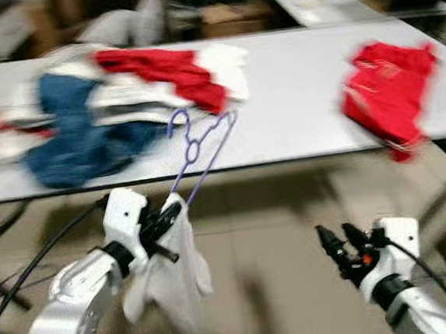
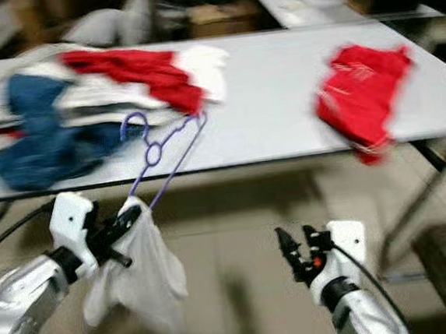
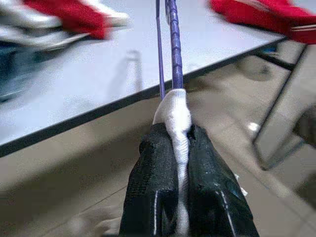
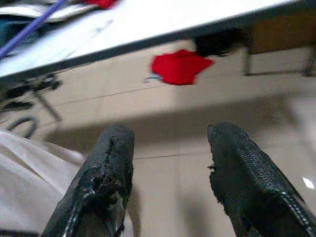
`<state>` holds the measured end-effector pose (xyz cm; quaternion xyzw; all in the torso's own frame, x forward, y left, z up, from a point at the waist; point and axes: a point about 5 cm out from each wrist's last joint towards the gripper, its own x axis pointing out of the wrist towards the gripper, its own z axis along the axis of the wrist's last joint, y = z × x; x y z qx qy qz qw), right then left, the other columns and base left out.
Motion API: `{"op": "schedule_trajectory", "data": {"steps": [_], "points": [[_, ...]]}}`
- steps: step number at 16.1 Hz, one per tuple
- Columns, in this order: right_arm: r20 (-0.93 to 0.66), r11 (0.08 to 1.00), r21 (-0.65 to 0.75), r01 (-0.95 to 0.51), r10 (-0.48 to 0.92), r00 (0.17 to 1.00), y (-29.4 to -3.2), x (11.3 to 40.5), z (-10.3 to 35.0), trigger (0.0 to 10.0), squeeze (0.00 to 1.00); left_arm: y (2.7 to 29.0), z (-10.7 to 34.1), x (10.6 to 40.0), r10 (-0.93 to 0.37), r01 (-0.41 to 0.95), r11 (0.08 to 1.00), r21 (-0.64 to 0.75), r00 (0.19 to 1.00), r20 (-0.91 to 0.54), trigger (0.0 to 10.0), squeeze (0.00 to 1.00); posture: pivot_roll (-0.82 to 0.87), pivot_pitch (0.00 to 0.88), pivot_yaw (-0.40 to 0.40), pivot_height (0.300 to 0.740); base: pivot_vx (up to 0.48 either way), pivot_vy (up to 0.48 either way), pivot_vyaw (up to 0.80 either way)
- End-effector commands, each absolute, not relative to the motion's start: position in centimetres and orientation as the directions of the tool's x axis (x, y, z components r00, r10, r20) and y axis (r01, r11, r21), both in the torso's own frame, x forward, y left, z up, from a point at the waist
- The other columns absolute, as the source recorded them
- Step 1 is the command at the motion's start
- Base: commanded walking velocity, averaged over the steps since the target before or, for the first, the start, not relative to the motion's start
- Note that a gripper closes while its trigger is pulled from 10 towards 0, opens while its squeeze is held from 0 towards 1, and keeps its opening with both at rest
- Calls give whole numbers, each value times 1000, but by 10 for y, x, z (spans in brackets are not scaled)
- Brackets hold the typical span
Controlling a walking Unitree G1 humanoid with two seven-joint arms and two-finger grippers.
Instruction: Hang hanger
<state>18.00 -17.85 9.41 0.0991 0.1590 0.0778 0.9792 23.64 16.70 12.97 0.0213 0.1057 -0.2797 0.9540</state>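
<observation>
Left hand (image 1: 168,213) clamped on hanger (image 1: 203,149)

White table, clothes on top, tiled floor below

White table (image 1: 295,98) with dark edge spans the head views; heap of clothes (image 1: 108,107) lies on its left part: blue denim piece (image 1: 76,145), red garment (image 1: 172,74) on top, white pieces mixed in. Separate red garment (image 1: 388,90) lies on the right part, near the front edge, one end drooping over it. Bare tabletop between the two. Beige tiled floor (image 1: 268,241) under and in front of the table; a red cloth (image 4: 178,66) lies on the floor beneath the table in the right wrist view. All blurred.
</observation>
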Motion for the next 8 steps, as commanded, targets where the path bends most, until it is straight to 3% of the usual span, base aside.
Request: {"op": "schedule_trajectory", "data": {"steps": [1,2,4,7,8], "points": [[-293,967,226,-114,179,939,-179,178,95,10000,0,167,134,237,-535,546,838,4,823,-191,10000,0,12,0,52,740,0,-480,-800],[-292,967,227,-114,179,940,-179,179,95,10000,0,165,135,237,-546,556,831,5,817,-187,10000,0,13,0,52,740,0,-480,-800],[-290,967,229,-113,178,940,-179,179,95,10000,0,163,137,235,-573,576,817,-25,805,-155,10000,0,13,0,52,740,0,0,-800],[-286,966,231,-113,178,941,-178,179,95,10000,0,163,135,236,-570,575,818,-25,803,-172,10000,0,15,0,57,740,0,480,-800],[-285,966,231,-113,178,942,-178,180,95,10000,0,164,135,237,-557,566,824,2,811,-178,10000,0,15,0,58,740,0,0,-800]]}}
